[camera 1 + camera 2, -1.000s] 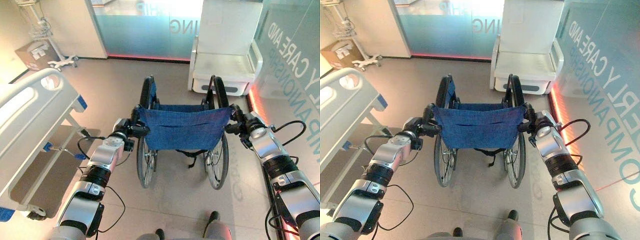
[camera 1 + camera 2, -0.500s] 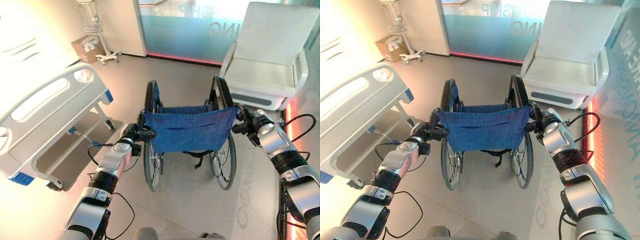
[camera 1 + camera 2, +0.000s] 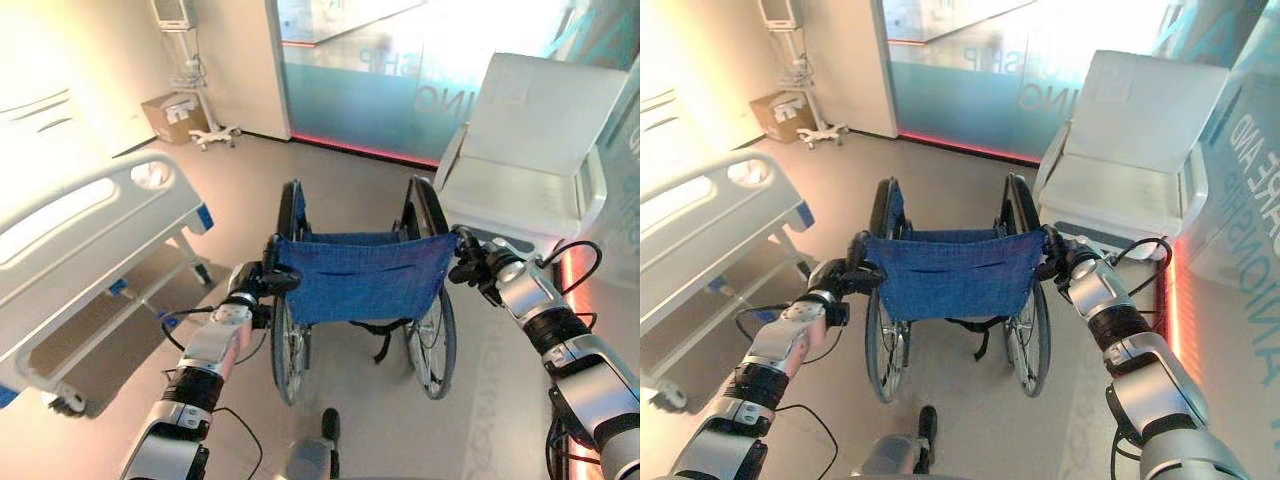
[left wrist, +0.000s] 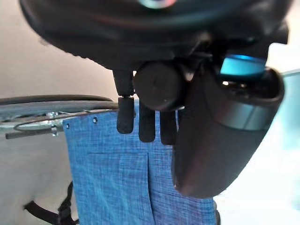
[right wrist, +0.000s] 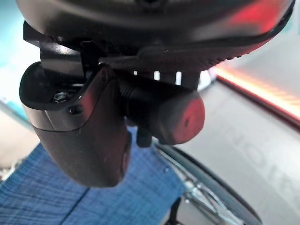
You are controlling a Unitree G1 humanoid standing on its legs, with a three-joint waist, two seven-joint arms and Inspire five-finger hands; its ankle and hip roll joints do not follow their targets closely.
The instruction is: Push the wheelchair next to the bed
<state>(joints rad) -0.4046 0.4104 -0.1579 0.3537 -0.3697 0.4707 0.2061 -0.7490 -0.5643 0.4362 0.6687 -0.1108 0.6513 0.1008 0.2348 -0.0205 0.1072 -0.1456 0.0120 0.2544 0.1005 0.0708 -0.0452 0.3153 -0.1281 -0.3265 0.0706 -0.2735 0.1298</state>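
- Left eye view: the wheelchair (image 3: 360, 285) stands on the floor (image 3: 240, 180) straight ahead, its blue fabric backrest (image 3: 362, 275) facing the camera and a big spoked wheel on each side. The left hand (image 3: 262, 280) is curled round the left push handle (image 3: 283, 277); the right hand (image 3: 474, 266) is curled round the right push handle (image 3: 455, 240). The bed (image 3: 75, 250), white with a rounded end board, lies to the left of the wheelchair, apart from it with bare floor between. A white reclining chair (image 3: 530, 165) stands ahead to the right, near the wheelchair's right wheel. A cardboard box (image 3: 172, 110) and a wheeled stand (image 3: 192, 75) sit by the far wall on the left.
- Right eye view: the same layout; both hands grip the handles at the top corners of the backrest, and the bed's end board is level with the wheelchair's left side.
- Left wrist view: the fingers (image 4: 146, 124) and thumb wrap the round end of the handle, with blue fabric and a wheel rim past them.
- Right wrist view: the thumb (image 5: 89, 136) and fingers close round the handle's rounded end (image 5: 180, 119), above blue fabric and a wheel rim.
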